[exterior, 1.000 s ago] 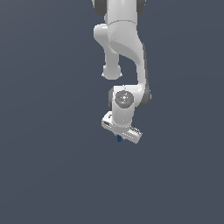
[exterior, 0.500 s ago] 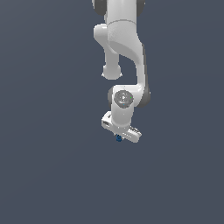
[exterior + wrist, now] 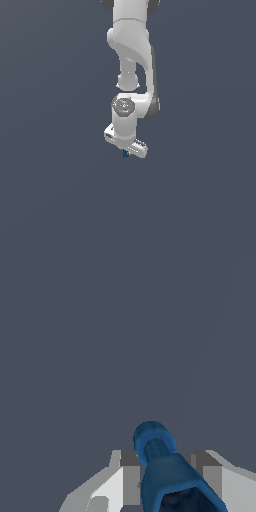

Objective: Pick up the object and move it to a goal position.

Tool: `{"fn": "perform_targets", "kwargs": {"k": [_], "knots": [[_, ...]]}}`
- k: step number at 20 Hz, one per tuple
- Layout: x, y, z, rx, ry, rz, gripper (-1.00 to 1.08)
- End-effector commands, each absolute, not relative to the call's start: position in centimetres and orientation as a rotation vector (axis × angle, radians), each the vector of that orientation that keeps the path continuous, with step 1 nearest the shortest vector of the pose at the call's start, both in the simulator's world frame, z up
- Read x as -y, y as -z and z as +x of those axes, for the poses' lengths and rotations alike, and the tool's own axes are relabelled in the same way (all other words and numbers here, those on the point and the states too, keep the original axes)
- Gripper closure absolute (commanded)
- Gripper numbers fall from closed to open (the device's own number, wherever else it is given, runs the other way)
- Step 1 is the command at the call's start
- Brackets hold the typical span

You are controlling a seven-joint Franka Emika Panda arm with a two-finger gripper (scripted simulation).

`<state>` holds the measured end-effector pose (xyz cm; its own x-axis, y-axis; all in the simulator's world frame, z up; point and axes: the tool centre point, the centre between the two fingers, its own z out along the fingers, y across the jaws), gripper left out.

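Currently my gripper (image 3: 165,481) is clamped on the object (image 3: 162,468), which sits between my fingers, off the grey floor (image 3: 50,200). Pickup done; transfer remaining (goal marker not visible).

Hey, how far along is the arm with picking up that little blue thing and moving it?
Pickup looks done: the blue object sits between the gripper fingers. The carry is in hand. Reaching the goal is left; no goal marker shows in either view.
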<state>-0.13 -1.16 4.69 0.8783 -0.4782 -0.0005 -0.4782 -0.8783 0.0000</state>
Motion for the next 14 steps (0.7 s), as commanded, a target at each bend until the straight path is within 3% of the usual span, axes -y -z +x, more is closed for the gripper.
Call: {"fn": "perform_targets", "kwargs": {"k": [1,7,14], "knots": [[3.2,-4.9,-0.9,-0.777,0.0,-3.044,1.08],[6.2,-5.1,-2.0,-0.777,0.0,-3.044,1.08],[6.4,-5.1,-1.9,-0.777,0.0,-3.044,1.08]]}}
